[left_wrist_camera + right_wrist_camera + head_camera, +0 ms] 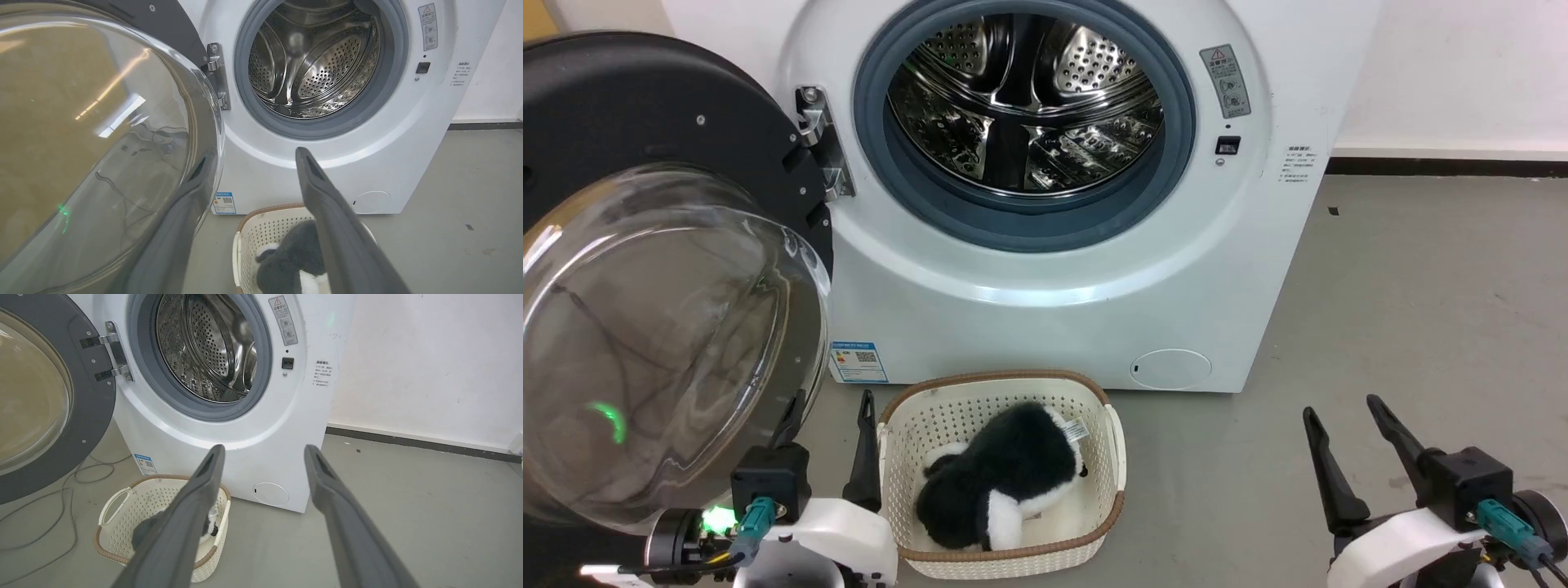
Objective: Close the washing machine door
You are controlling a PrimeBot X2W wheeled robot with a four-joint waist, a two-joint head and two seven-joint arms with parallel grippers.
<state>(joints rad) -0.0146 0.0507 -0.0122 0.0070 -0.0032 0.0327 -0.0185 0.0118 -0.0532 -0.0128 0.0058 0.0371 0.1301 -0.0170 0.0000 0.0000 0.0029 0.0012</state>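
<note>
The washing machine [1054,278] stands ahead of me, a white box with its round opening uncovered and the steel drum [1021,98] showing inside the grey gasket. The washing machine door [670,327] hangs swung wide to the left on its hinge [821,143], its clear glass bowl bulging toward me from the matte black inner face. My left gripper [833,396] is open low beside the bowl's lower right edge; in the left wrist view the left gripper [255,152] has one finger in front of the glass [94,143]. My right gripper [1339,407] is open and empty over the floor at the right.
A cream basket [1005,563] holding a black and white plush toy [1005,482] sits on the grey floor in front of the machine, between my grippers. A cable [61,506] trails on the floor under the door. A white wall [429,367] rises to the machine's right.
</note>
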